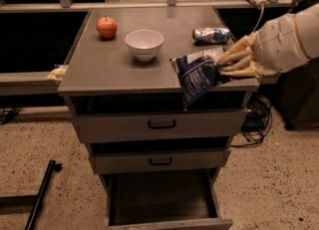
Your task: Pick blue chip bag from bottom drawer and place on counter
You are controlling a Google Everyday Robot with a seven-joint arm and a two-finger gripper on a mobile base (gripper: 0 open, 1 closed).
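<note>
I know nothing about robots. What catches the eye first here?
The pale gripper at the right, jaws shut on a blue chip bag that droops over the front edge of the counter. Below, the bottom drawer stands pulled open; farther back on top sit a bowl and an apple.

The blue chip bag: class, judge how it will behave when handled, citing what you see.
Probably floppy: the blue chip bag droops crumpled from the gripper, which pinches its top corner at the counter's front right edge. Likely light, since that one pinch carries it. Released here, it might slide off, as its lower part overhangs the edge.
</note>
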